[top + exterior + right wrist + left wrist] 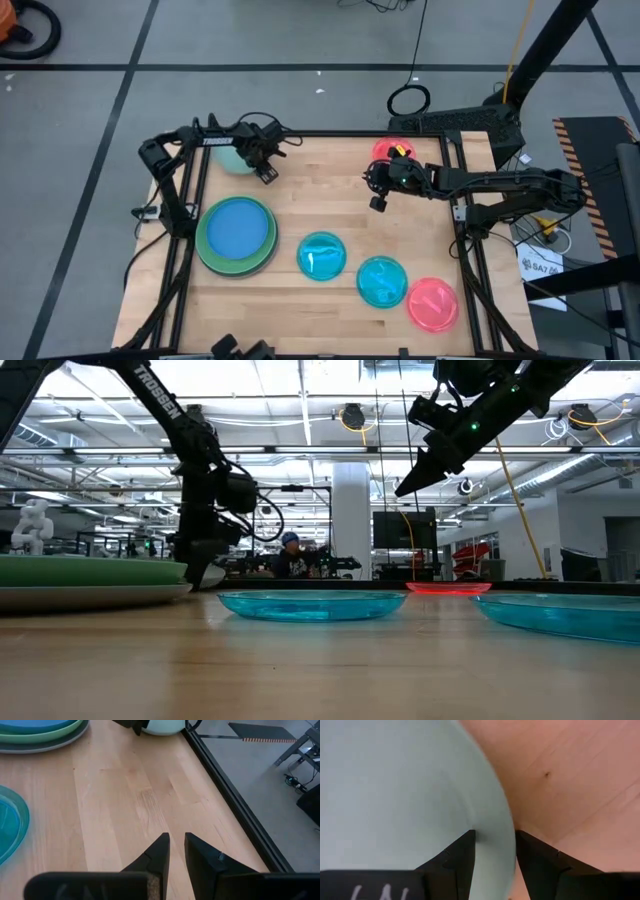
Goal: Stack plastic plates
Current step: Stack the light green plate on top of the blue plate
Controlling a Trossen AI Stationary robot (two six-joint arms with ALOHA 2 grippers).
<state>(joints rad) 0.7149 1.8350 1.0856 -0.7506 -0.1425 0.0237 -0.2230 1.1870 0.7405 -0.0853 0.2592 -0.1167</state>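
Step in hand: I am picking up the pale green plate [405, 795] with my left end effector [494, 851]. Its fingers are parted and straddling the plate's rim, one over the inner face, one outside above the surface [580, 780]; not yet closing, as far as I can judge.

Next move, my judgement: closing on the rim, lifting, then carrying toward the stack [237, 236] lying near that end effector, blue plate on green on grey.

My right end effector [176, 851] is hovering over bare wood, fingers nearly together, gripping nothing; one pink plate [388, 150] is lying just behind it.

Count:
- stack: 3
- pale green: 1
- cyan plates [322, 256]: 2, loose
- pink: 2, second pink plate [432, 303] loose

Total 8.
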